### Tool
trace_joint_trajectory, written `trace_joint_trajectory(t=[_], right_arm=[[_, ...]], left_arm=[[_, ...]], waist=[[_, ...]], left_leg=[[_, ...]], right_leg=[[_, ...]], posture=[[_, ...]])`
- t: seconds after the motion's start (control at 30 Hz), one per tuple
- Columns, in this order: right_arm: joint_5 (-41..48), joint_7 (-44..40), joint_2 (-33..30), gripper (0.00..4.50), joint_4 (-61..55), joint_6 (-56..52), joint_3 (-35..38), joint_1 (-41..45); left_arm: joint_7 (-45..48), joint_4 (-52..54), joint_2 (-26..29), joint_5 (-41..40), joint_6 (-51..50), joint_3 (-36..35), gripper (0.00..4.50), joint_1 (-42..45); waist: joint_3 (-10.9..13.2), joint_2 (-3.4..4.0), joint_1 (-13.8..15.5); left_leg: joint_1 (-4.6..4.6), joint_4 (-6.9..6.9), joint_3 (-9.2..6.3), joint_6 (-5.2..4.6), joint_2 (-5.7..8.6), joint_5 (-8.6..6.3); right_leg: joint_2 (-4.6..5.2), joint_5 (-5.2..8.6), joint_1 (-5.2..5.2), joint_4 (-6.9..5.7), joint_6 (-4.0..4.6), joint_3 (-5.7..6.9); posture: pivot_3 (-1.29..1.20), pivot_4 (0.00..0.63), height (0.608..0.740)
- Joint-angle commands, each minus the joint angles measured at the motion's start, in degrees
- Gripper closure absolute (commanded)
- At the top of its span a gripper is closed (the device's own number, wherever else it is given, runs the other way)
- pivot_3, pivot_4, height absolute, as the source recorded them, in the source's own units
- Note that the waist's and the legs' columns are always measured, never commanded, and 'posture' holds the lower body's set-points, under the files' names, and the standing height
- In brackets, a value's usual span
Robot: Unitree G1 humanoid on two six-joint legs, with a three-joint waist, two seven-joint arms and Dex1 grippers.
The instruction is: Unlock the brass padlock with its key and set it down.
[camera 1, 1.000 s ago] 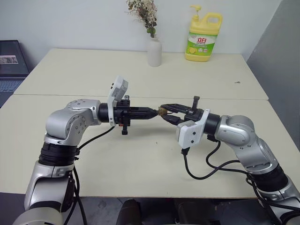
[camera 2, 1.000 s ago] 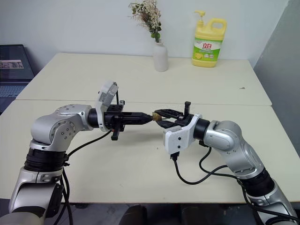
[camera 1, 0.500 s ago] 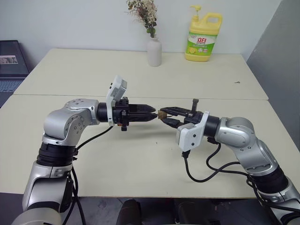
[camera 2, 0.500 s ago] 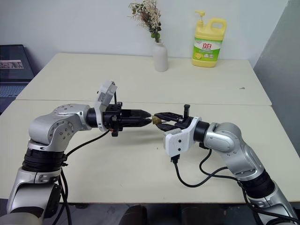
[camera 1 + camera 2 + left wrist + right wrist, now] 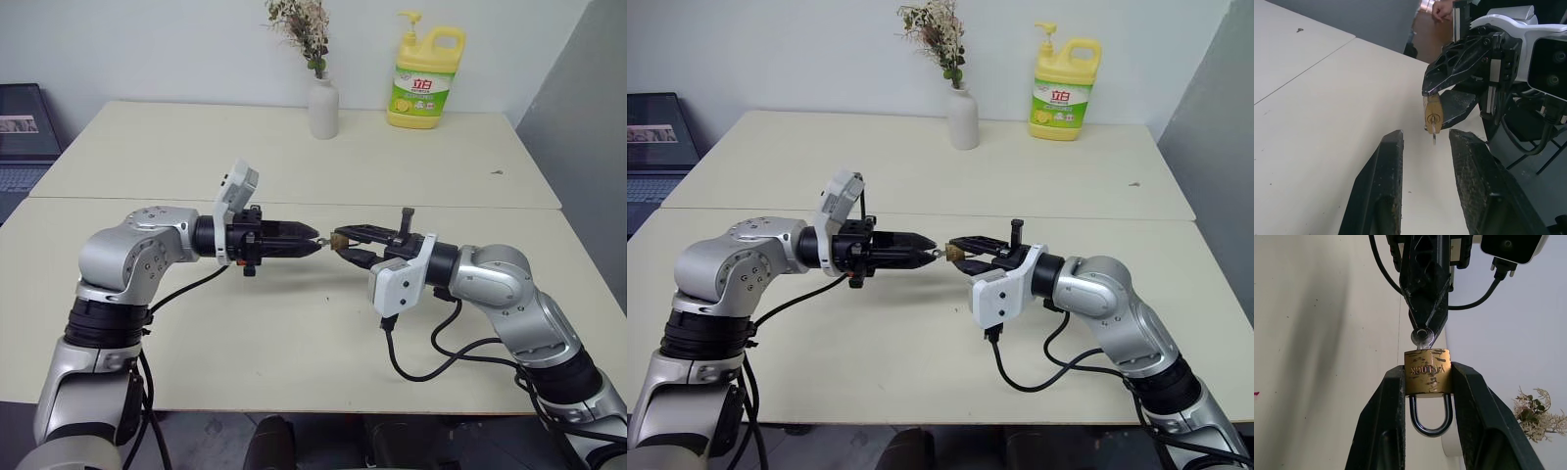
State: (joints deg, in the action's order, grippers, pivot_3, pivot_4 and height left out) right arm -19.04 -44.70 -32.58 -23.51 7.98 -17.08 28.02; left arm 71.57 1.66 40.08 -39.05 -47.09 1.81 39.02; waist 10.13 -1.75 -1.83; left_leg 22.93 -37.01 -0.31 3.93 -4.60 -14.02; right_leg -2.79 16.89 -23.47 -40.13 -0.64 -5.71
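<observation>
Right gripper [image 5: 1427, 382] was clamped on the small golden-brass rectangular padlock [image 5: 1427, 372]; its tiny silver key [image 5: 1433, 131] stuck out toward the left gripper [image 5: 1425, 142], whose fingers were apart just short of it.

Two arms raised above cream table [image 5: 294, 333], grippers facing tip to tip. Left gripper [image 5: 312, 241] pointing toward right gripper [image 5: 345, 243], fingers slightly parted, tips just beside brass padlock [image 5: 339, 238]. Padlock clamped at tips of right gripper, clear of table surface. Key sticking out of padlock toward left gripper. White vase [image 5: 322, 108] with dried flowers and yellow detergent bottle [image 5: 424, 73] at far edge.
</observation>
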Motion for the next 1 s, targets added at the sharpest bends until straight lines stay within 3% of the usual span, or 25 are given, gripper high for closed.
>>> trace_joint_trajectory(t=[0.03, 0.27, 0.37, 0.47, 1.0], right_arm=[[0.7, 0.3, 0.3, 3.57, -2.1, 0.3, 0.5, 0.6], [0.7, 0.4, 0.5, 3.57, -2.0, 0.2, 0.6, 0.7], [0.7, 0.4, 0.5, 3.57, -2.1, 0.1, 0.6, 0.7], [0.7, 0.3, 0.6, 3.57, -2.1, 0.0, 0.5, 0.8], [0.5, 1.5, 1.4, 3.57, -1.8, 0.1, 0.8, 0.7]], left_arm=[[-0.1, 1.2, -0.4, -0.6, 0.5, -0.7, 2.95, 0.9], [-0.4, 0.5, -1.3, -0.1, 0.9, -0.4, 2.95, 1.4], [-0.3, 0.2, -1.6, 0.0, 1.0, -0.3, 3.56, 1.6], [-0.2, 0.0, -1.8, 0.2, 1.2, -0.2, 4.46, 1.8], [2.7, 0.2, -2.1, 1.7, 6.3, 0.0, 4.5, 1.8]], waist=[[0.0, 0.0, 0.0], [0.0, 0.0, 0.0], [0.0, 0.0, 0.0], [0.0, 0.0, 0.0], [0.0, 0.0, 0.0]], left_leg=[[0.0, 0.0, 0.0, 0.0, 0.0, 0.0], [0.0, 0.0, 0.0, 0.0, 0.0, 0.0], [0.0, 0.0, 0.0, 0.0, 0.0, 0.0], [0.0, 0.0, 0.0, 0.0, 0.0, 0.0], [0.0, 0.0, 0.0, 0.0, 0.0, 0.0]], right_leg=[[0.0, 0.0, 0.0, 0.0, 0.0, 0.0], [0.0, 0.0, 0.0, 0.0, 0.0, 0.0], [0.0, 0.0, 0.0, 0.0, 0.0, 0.0], [0.0, 0.0, 0.0, 0.0, 0.0, 0.0], [0.0, 0.0, 0.0, 0.0, 0.0, 0.0]], posture=[[0.0, 0.15, 0.74], [0.0, 0.15, 0.74], [0.0, 0.15, 0.74], [0.0, 0.15, 0.74], [0.0, 0.15, 0.74]])
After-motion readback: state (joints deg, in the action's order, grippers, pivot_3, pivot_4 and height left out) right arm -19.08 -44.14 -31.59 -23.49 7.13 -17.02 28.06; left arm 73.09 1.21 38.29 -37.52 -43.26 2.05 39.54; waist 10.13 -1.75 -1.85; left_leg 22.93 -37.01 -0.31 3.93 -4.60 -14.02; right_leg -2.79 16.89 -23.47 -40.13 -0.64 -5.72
